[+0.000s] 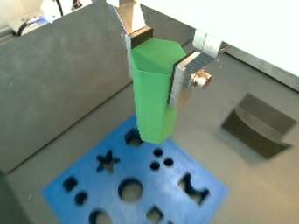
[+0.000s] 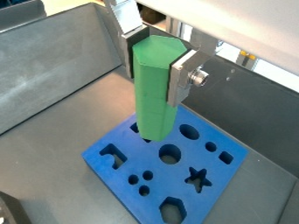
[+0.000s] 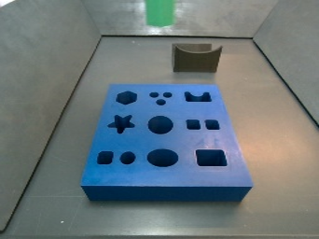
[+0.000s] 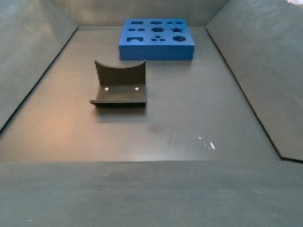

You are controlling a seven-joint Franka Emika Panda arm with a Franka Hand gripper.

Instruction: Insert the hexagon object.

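My gripper (image 1: 160, 63) is shut on the hexagon object (image 1: 152, 105), a long bright green peg held upright by its upper end between the two silver fingers; both wrist views show it (image 2: 152, 105). The peg hangs in the air above the blue board (image 1: 162, 185), with its lower end over the board's inner part. The board has several shaped holes, among them a hexagon hole (image 3: 125, 96). In a side view only the peg's lower end (image 3: 159, 11) shows, at the top. The gripper itself is out of both side views.
The dark grey fixture (image 4: 119, 84) stands on the floor apart from the board (image 4: 158, 53); it also shows in a side view (image 3: 196, 58) and a wrist view (image 1: 260, 122). Grey walls enclose the floor on all sides.
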